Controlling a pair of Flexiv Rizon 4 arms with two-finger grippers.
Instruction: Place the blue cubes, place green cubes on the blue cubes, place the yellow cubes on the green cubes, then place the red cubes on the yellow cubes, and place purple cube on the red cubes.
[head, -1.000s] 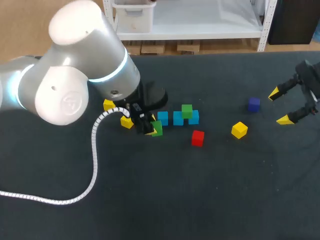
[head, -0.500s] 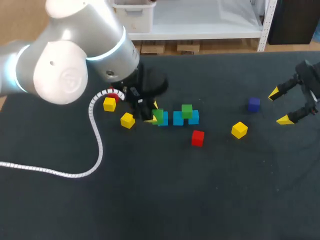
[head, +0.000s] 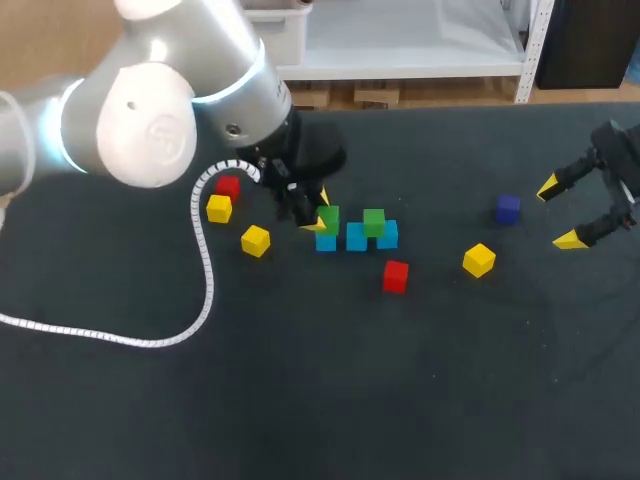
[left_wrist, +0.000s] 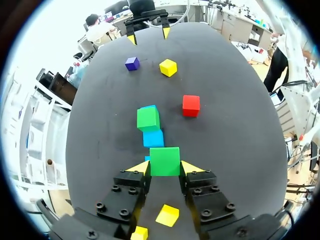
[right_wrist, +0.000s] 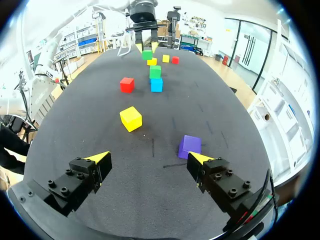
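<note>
My left gripper (head: 321, 219) is shut on a green cube (head: 328, 216), holding it right over the leftmost blue cube (head: 325, 241) of a row of three; I cannot tell whether the two touch. In the left wrist view the green cube (left_wrist: 164, 161) sits between the yellow fingertips (left_wrist: 137, 167). Another green cube (head: 374, 221) rests on the row's other blue cubes (head: 357, 238). Loose on the table lie a red cube (head: 396, 275), a yellow cube (head: 479, 259) and a purple cube (head: 508, 208). At the far right my right gripper (head: 564, 212) stands open and empty, with the purple cube (right_wrist: 190, 145) just ahead of one finger.
Left of the row lie two yellow cubes (head: 255, 240) (head: 219, 208) and a second red cube (head: 228, 186). A white coiled cable (head: 205, 270) trails from my left arm across the table's left half. The dark table (head: 420, 400) is bare at the front.
My left gripper has carried the green cube up and to the right, from beside the near yellow cube to over the leftmost blue cube. The right arm has not moved.
</note>
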